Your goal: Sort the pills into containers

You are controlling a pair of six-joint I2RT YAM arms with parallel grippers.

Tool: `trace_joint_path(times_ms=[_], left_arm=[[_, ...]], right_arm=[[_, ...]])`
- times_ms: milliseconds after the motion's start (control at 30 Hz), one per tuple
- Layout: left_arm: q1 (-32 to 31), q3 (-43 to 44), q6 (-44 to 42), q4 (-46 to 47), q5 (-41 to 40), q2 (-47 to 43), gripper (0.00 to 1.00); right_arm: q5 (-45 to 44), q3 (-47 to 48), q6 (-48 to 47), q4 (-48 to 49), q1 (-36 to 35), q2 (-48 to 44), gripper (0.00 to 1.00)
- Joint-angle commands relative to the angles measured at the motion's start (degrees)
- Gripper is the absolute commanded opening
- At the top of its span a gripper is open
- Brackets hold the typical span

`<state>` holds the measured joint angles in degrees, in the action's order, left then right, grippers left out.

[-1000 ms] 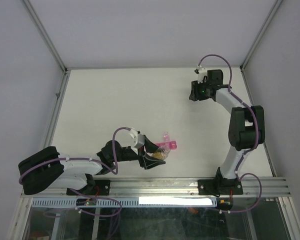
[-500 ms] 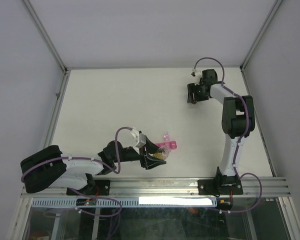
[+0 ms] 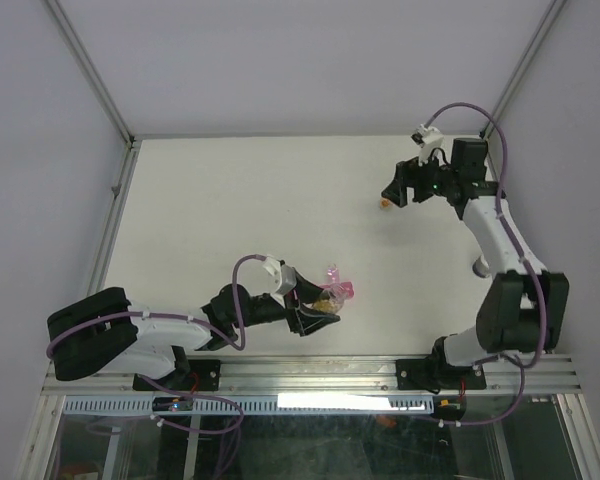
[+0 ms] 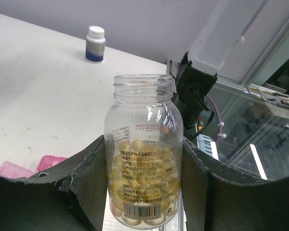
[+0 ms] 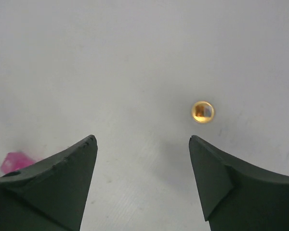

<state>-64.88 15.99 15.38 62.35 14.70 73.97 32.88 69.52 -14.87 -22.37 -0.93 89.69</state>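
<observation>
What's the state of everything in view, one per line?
Clear pill bottle: uncapped, partly full of yellow pills.
Left gripper: closed on that bottle.
White bottle: capped, standing on the table.
Right gripper: open, empty.
Golden lid: loose on the table.
Magenta containers: on the table; lids unclear.

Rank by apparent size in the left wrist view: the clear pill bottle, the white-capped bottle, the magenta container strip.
Largest: clear pill bottle, by far, though it is also nearest the camera.
Unranked: white-capped bottle and magenta container strip look about alike. The bottle stands far back and the strip is partly hidden.
</observation>
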Motion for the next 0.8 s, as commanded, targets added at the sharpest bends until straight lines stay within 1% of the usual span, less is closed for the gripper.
trace_joint_path(times_ms=[0,100,200,333,467,533,633,767], left_arm=[[-0.51,1.8,-3.22,9.3,-4.47,0.05,0.0],[-0.55,1.85,-5.38,13.04,-4.71,0.68,0.0],[-0.53,2.17,-6.58,16.47,-4.87,1.31,0.0],[-0.49,2.43,-6.86,21.23,-6.04,3.59,0.0],[-0.59,2.92,-6.92,24.72,-8.37,6.47,0.0],[-0.85,3.28,-7.64,25.92,-10.14,7.5,0.0],[-1.72,4.49,-9.8,27.66,-12.5,11.47,0.0],[-3.36,8.24,-13.05,28.33,-14.89,16.54,0.0]], right_arm=[[22.64,-6.0,-4.12,1.88,-0.44,-16.37,0.82],[34.5,-9.51,-4.12,1.37,-0.45,-24.48,0.88],[43.1,-12.34,-1.26,2.2,-0.4,-29.94,0.92],[48.89,-13.95,-0.75,-0.23,-0.41,-33.33,0.94],[55.91,-15.37,-7.69,-6.98,-0.48,-35.08,0.96],[55.93,-15.09,-11.45,-11.58,-0.94,-36.18,0.97],[53.03,-14.87,-18.15,-17.99,-2.61,-37.86,0.99],[47.46,-16.94,-18.87,-17.49,-7.67,-39.05,0.99]])
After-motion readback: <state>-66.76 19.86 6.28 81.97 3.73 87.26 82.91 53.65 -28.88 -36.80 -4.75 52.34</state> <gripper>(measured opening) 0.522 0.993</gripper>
